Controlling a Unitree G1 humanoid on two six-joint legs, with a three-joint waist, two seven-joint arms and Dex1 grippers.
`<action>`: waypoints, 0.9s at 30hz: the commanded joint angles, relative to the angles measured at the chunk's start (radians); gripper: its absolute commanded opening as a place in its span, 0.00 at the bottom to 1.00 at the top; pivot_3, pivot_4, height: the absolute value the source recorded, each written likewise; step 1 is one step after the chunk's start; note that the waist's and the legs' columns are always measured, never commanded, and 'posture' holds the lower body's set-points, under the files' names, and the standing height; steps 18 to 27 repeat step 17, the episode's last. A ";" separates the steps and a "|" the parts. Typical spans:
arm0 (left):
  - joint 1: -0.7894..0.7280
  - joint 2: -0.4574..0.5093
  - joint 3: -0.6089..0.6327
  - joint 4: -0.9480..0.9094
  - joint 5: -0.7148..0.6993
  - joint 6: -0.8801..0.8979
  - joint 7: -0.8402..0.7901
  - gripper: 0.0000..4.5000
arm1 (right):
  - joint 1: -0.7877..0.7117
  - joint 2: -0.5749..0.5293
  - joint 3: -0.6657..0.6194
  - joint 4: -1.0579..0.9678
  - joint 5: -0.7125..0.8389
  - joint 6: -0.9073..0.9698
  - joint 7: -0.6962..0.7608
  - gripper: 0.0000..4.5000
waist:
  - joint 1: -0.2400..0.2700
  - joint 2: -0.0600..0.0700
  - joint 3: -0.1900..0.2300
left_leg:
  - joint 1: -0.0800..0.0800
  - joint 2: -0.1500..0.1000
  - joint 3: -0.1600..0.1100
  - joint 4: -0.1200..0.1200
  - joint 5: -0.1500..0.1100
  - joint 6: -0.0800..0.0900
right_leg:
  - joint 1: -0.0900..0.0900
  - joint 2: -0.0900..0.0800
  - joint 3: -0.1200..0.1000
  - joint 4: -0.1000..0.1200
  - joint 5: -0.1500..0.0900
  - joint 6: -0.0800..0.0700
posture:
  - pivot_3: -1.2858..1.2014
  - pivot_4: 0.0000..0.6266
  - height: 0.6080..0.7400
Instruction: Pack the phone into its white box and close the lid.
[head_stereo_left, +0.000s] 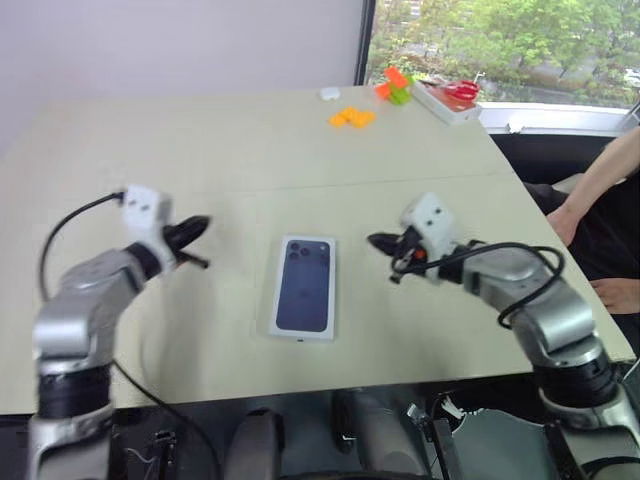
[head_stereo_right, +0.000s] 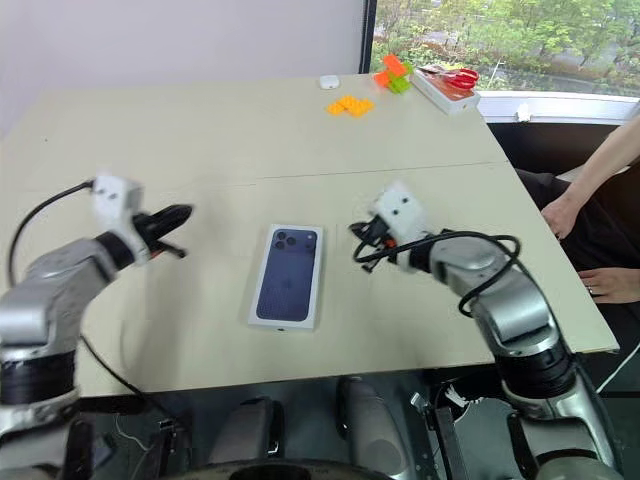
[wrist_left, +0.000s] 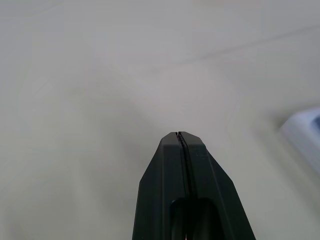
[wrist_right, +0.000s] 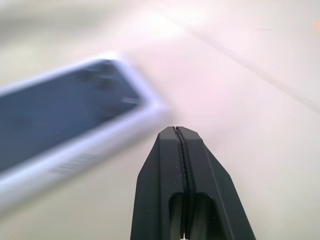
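Observation:
The lid lies flat in the middle of the table, its printed dark blue phone picture facing up. The phone and the white box are hidden, and I cannot tell what lies under the lid. My left gripper hovers shut to the left of the lid, apart from it, holding nothing. My right gripper hovers shut to the right of the lid's far end, also holding nothing. In the right wrist view, the shut fingertips stand just off the lid's corner. The left wrist view has a lid corner off to the side.
The beige table carries orange blocks, orange and green blocks, a small white item and a white box with a red item at the far edge. A person's arm reaches in at the right.

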 joint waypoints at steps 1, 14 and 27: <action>0.091 0.043 0.089 -0.048 -0.027 -0.049 -0.046 0.01 | -0.008 -0.015 -0.069 0.057 0.022 -0.048 0.040 0.00 | 0.001 0.000 0.000 | 0.000 0.000 0.000 0.000 0.000 0.000 | 0.000 0.000 0.000 0.000 0.000 0.000 | 0.52 0.24 0.94; 0.359 0.047 0.201 -0.115 -0.058 -0.124 -0.067 0.01 | 0.010 -0.009 -0.155 0.207 0.062 -0.101 0.108 0.00 | -0.004 0.000 0.000 | 0.000 0.000 0.000 0.000 0.000 0.000 | 0.000 0.000 0.000 0.000 -0.002 -0.004 | 0.52 0.24 0.94; 0.368 0.055 0.195 -0.114 -0.055 -0.131 -0.067 0.01 | 0.015 -0.004 -0.145 0.210 0.059 -0.112 0.109 0.00 | -0.004 0.000 0.000 | 0.000 0.000 0.001 0.000 0.000 0.000 | 0.000 0.000 0.000 0.000 -0.002 -0.003 | 0.52 0.24 0.94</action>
